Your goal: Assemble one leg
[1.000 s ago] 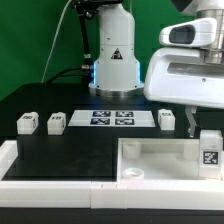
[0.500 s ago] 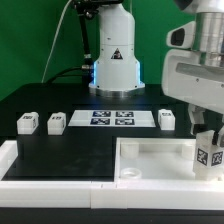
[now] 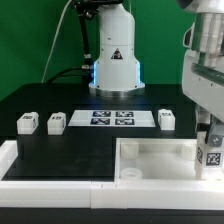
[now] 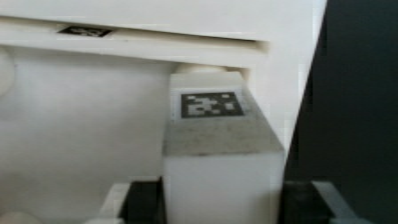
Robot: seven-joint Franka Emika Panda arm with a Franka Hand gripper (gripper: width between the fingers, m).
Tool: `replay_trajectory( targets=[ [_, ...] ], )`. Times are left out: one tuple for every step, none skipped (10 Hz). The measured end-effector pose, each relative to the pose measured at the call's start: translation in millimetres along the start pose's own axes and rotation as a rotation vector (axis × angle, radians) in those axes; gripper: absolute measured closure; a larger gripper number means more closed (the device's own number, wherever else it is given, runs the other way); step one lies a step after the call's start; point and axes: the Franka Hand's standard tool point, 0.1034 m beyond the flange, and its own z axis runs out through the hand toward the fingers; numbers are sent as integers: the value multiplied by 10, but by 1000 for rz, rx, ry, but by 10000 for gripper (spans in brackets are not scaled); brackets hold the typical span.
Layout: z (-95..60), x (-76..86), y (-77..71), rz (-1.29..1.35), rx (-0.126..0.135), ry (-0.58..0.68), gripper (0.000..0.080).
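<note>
my gripper (image 3: 212,146) is clamped on the leg (image 3: 211,154), which stands upright between my fingers, tag facing out. just beneath it lies the white tray floor; three more legs (image 3: 28,122) sit well away from me.

A green backdrop (image 3: 35,40) stands behind a black table (image 3: 70,150) edged by a white border (image 3: 8,160).
</note>
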Motion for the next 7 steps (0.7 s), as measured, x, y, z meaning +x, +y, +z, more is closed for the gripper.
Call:
replay_trajectory(
  targets=[
    [2,-18,5,-29,0,-1,333],
    [6,-75,20,-103,0,-3,213],
    [5,-133,32,-223,1,-8,165],
    [9,-162,31,-367,13,-10,165],
    [3,-192,25,-501,24,-10,152],
    [-10,-204,1,-667,41,-6,152],
    [-9,-185,-13,-838,49,0,150]
  ],
)
